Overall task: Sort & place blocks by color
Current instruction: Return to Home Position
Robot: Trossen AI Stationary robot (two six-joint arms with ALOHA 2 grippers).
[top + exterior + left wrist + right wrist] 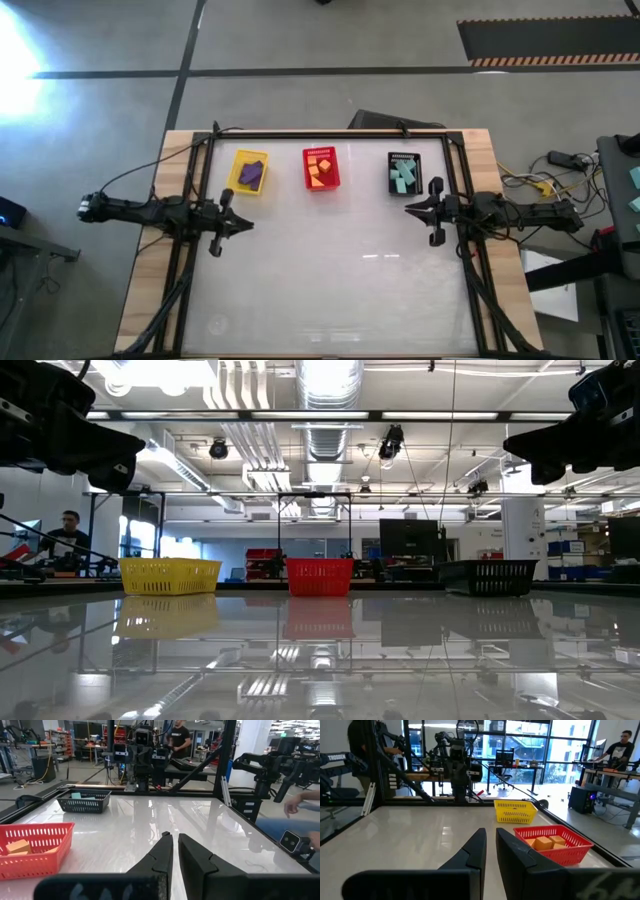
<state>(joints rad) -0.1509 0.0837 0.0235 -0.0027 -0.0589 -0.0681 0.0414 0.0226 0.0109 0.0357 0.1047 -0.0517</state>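
Glossy table (330,270) (three baskets (321,168))

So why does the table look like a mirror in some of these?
In the low view the glossy table reflects the ceiling lights and the baskets; in the high view glare washes out the floor at the upper left corner; in the wrist views window light streaks the tabletop.

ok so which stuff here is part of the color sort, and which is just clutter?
Job:
purple blocks in yellow basket
orange blocks in red basket
teal blocks in black basket

Lying about:
cables beside the table
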